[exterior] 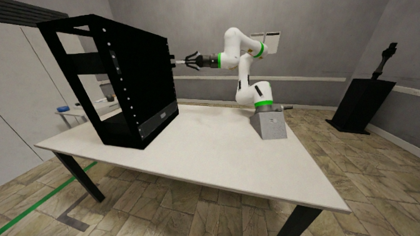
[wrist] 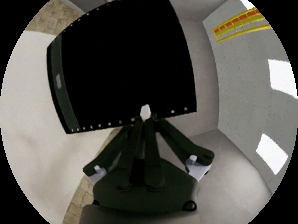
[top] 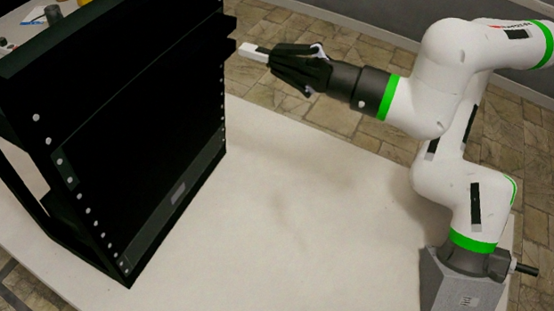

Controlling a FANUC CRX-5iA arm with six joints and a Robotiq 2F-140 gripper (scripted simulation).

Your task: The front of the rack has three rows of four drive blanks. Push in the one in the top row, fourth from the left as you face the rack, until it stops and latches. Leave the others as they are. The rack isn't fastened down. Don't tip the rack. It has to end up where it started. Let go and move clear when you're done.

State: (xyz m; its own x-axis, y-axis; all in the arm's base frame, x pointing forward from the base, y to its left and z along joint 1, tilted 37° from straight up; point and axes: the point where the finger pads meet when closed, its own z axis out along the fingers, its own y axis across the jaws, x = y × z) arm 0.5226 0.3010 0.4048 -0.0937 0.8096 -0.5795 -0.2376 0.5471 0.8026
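Note:
The black rack [top: 113,114] stands on the white table, its front face very dark, so I cannot make out single drive blanks on it. It also shows in the exterior view [exterior: 125,84] and fills the upper half of the wrist view [wrist: 123,63]. My gripper [top: 249,51] is shut with nothing between its white-tipped fingers. It points level at the rack's front near its top far corner, a short gap away from small black parts that jut out there [top: 230,42]. The gripper also shows in the exterior view [exterior: 179,62] and in the wrist view [wrist: 144,111].
The arm's grey base block [exterior: 269,125] stands at the table's far right side. A second table with small items [top: 37,12] lies behind the rack. A black pedestal [exterior: 359,106] stands on the floor at the right.

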